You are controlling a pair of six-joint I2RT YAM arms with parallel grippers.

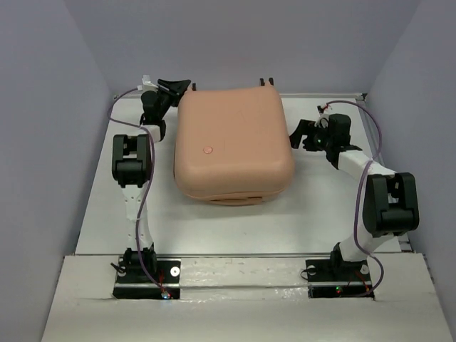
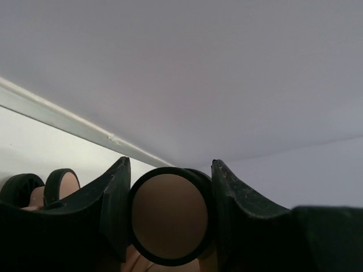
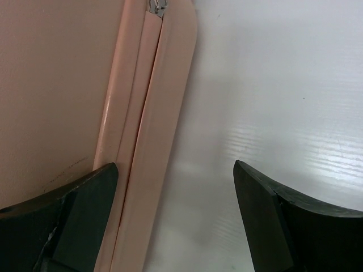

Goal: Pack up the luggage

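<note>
Snugly pinches a caster wheel (image 2: pixel 170 218) in left gripper (image 2: pixel 169 170) at the luggage's (image 1: pixel 231 142) far-left corner. Spreads right gripper (image 3: pixel 176 167) wide astride its right-side zip seam (image 3: pixel 142 113). Lies closed between both, toward the table's (image 1: pixel 214 231) far edge.

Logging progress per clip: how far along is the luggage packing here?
Done: the luggage lies shut on the table. In hand: left gripper clamps a caster wheel; right gripper stands open beside the zipper seam. Left: possibly finishing the zip; its contents are hidden.
</note>
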